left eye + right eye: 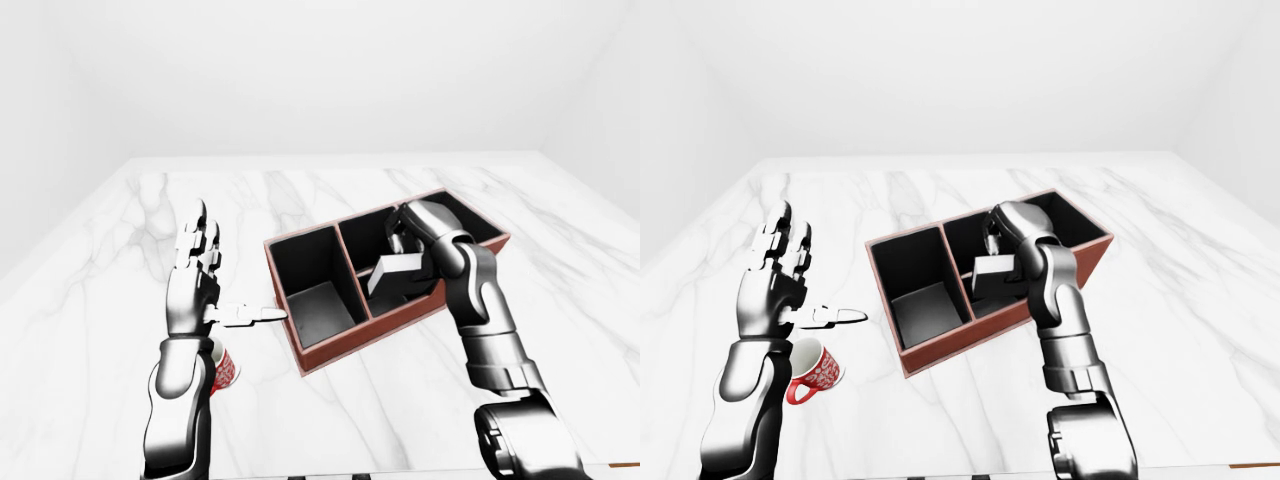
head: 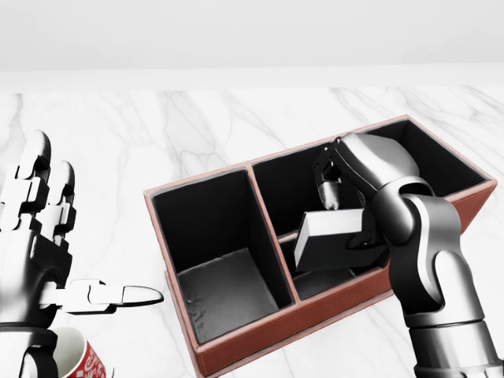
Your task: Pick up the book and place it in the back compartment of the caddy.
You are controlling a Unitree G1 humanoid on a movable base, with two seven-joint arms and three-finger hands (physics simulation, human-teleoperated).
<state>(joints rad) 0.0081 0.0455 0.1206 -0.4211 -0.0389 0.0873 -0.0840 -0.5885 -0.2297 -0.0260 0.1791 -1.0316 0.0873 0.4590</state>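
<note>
over the caddy (image 2: pixel 236 356), right hand (image 2: pixel 350 197) grips the book (image 2: pixel 331 236).

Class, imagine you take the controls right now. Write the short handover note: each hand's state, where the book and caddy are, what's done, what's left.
Right hand: shut on the book, holding it tilted low inside the caddy, over the divider of the middle section.
Left hand: open, raised at the head view's left, above the red mug.
Done: book picked up and brought into the caddy.
Left: settle it in the back compartment, release, withdraw.
</note>
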